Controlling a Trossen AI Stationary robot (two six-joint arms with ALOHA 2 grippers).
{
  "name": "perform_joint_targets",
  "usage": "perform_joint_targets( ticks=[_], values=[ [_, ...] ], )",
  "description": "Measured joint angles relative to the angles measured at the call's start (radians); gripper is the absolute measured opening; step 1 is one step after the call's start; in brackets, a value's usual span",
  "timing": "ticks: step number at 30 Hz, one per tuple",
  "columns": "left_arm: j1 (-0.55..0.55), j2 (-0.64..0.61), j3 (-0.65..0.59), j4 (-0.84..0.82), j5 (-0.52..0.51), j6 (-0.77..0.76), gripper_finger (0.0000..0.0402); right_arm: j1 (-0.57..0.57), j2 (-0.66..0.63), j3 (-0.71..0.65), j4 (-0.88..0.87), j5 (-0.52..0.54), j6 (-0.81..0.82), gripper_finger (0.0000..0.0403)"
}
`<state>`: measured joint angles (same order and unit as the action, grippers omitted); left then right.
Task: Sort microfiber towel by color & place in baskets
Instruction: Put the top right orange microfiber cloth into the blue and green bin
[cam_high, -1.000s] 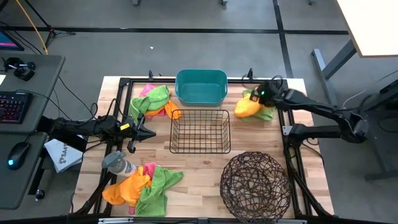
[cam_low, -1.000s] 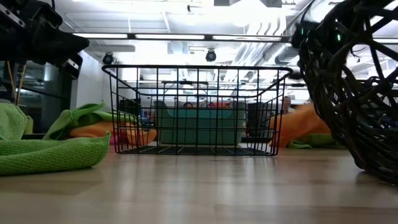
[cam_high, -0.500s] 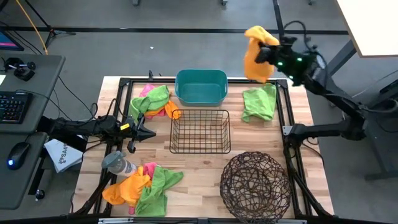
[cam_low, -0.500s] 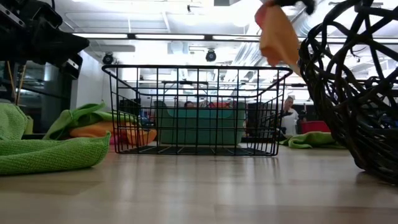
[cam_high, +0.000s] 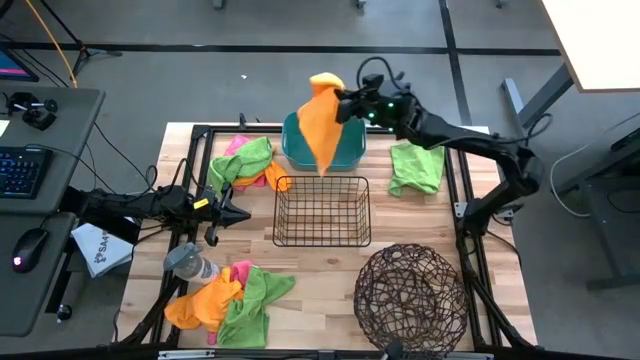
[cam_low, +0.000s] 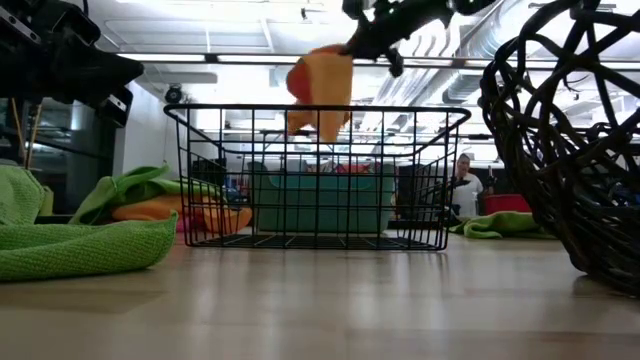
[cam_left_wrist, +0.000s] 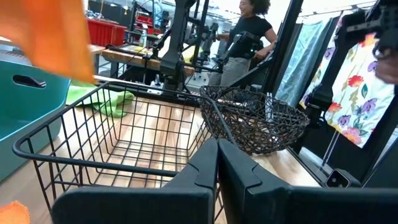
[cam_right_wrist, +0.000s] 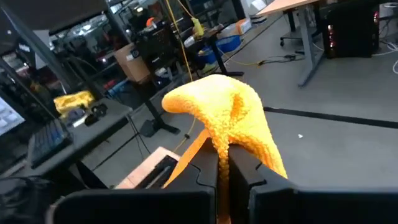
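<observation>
Swung across from beyond the desk's far right corner, the right tool now hangs above the teal tub, pinching an orange towel that drapes down over the tub toward the far rim of the wire basket. At 3 o'clock from the tub a green towel lies flat near the desk's right edge; open wood lies between the wire basket and the twig basket. The left tool waits at 9 o'clock of the wire basket, fingers pressed together

Low view: the orange towel dangles above the wire basket; the twig basket is cut off at the right

Left wrist view: wire basket fills the near ground, the tub partly cropped

Right wrist view: the towel is clamped between the fingers
</observation>
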<state>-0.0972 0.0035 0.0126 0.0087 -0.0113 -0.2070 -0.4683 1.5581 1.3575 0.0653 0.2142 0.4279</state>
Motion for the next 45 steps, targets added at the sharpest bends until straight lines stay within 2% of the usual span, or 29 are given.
perform_joint_targets(
  ticks=[8,19,24,32,37,42,45],
  values=[
    [0.0,0.0,0.0,0.0,0.0,0.0,0.0,0.0,0.031,0.0,0.013,0.152,-0.152,0.0],
    [0.0,0.0,0.0,0.0,0.0,0.0,0.0,0.082,0.086,0.0,-0.024,0.125,-0.157,0.0],
    [0.0,0.0,0.0,0.0,0.0,0.0,0.0,0.085,0.138,-0.001,-0.066,0.195,-0.19,0.0],
    [0.0,0.0,0.0,0.0,0.0,0.0,0.0,-0.017,0.137,0.075,-0.037,0.129,-0.212,0.0],
    [0.0,0.0,0.0,0.0,0.0,0.0,0.0,-0.009,0.136,0.088,-0.106,0.032,-0.219,0.0],
    [0.0,0.0,0.0,0.0,0.0,0.0,0.0,0.035,0.142,-0.004,-0.152,0.051,-0.213,0.0],
    [0.0,0.0,0.0,0.0,0.0,0.0,0.0,0.034,0.151,-0.094,-0.131,0.078,-0.15,0.0]
  ],
)
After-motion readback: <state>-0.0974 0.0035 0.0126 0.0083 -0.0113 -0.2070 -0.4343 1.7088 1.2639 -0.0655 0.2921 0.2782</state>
